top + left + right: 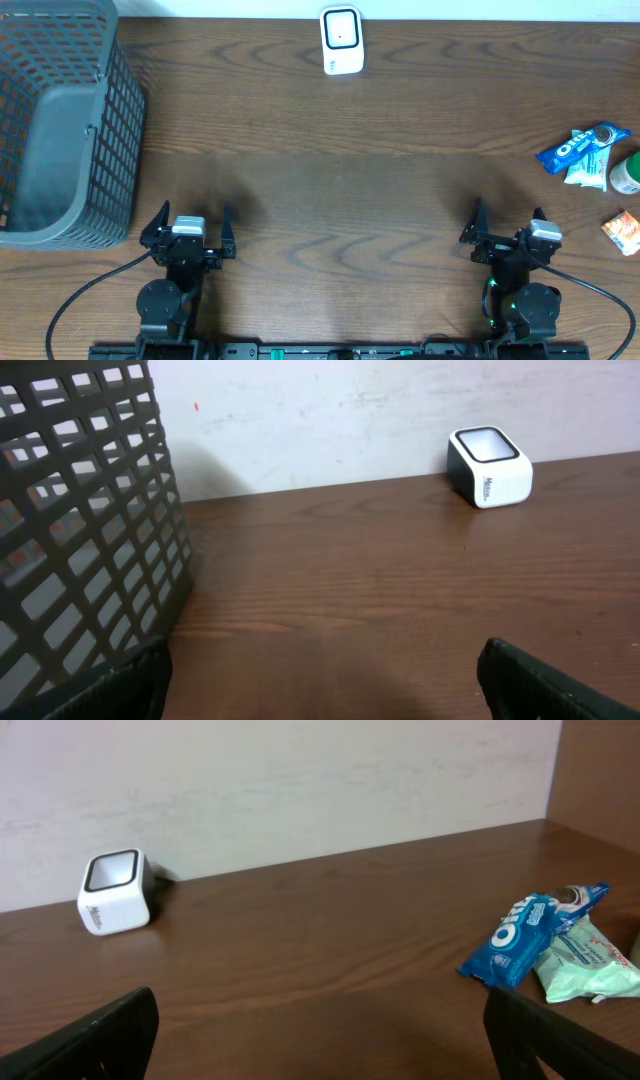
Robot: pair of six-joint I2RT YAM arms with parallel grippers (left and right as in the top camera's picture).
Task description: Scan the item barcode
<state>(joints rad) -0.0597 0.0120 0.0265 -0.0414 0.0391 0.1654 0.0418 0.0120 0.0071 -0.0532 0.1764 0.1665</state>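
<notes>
a white barcode scanner (pixel 341 40) stands upright at the far middle edge of the counter (pixel 350 200), window up, well apart from a blue oreo packet (pixel 583 146) lying flat at the right, touching a pale green packet (pixel 588 172).

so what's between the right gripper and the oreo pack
Nothing: only bare brown table lies between the right gripper and the Oreo pack, shown in the overhead view.

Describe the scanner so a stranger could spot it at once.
Look along the far edge of the brown table. Near its middle stands the scanner, alone: a small white box with a dark-rimmed window, unlike the grey basket and snack packs.
</notes>
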